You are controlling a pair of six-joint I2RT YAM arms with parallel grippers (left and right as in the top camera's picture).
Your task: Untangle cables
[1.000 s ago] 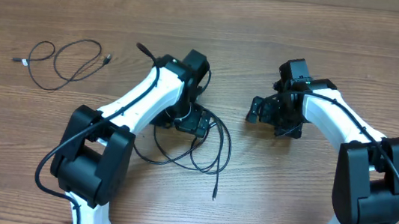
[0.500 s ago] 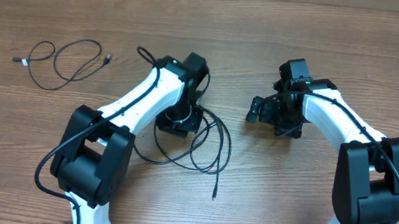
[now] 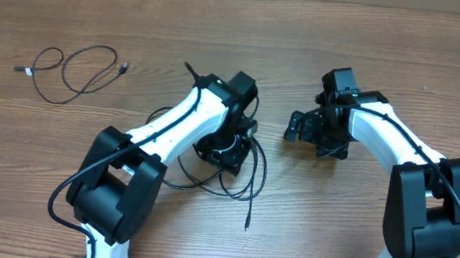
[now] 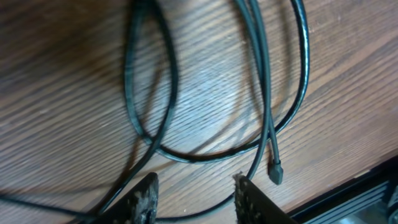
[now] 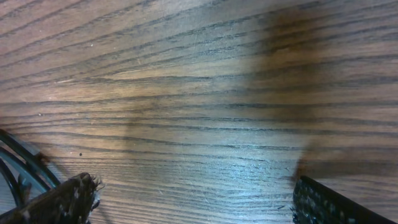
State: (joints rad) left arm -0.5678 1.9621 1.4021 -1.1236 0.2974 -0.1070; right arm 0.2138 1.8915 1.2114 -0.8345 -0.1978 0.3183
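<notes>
L hand [image 4: 195,194] partly parted, aimed down; R hand [image 5: 191,200] spread wide.

This looks like a robotics lab station: a left arm [image 3: 169,126] and a right arm [image 3: 386,134], white with black joints, rise from the near edge of a wood-grain desk [image 3: 444,75].

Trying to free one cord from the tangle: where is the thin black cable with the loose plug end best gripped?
Probably the short stretch just behind its small black plug, from above, closing across it: that tail lies flat, outside the crossing loops.
</notes>
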